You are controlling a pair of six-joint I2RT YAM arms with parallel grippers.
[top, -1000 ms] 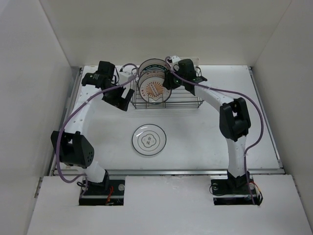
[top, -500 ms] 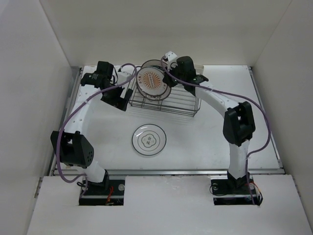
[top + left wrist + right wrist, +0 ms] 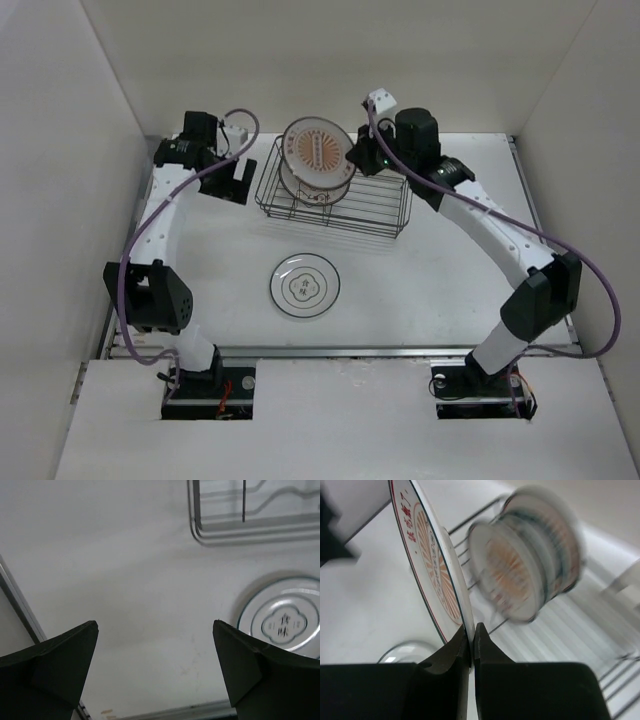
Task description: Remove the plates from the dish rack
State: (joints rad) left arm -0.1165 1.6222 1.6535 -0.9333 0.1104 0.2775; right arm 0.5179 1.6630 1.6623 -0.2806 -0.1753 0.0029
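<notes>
Right hand [image 3: 471, 630] clamped on rim of orange sunburst plate [image 3: 427, 565], over dish rack [image 3: 380, 205]; left hand [image 3: 155, 626] spread wide, empty

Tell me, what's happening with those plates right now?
Right gripper shut on orange-centre plate, held over dish rack. Left gripper open, empty. Teal-rimmed plate on table. Nothing blocking.

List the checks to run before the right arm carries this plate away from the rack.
1. Grip: right end effector shut on the sunburst plate rim: ok.
2. Clearance: sunburst plate free of the dish rack wires: cannot tell.
3. Gap to the remaining plates: ok.
4. Other arm: left end effector open, empty, apart from the rack: ok.
5. Drop zone: teal-rimmed plate lies flat, table room beside it: ok.
</notes>
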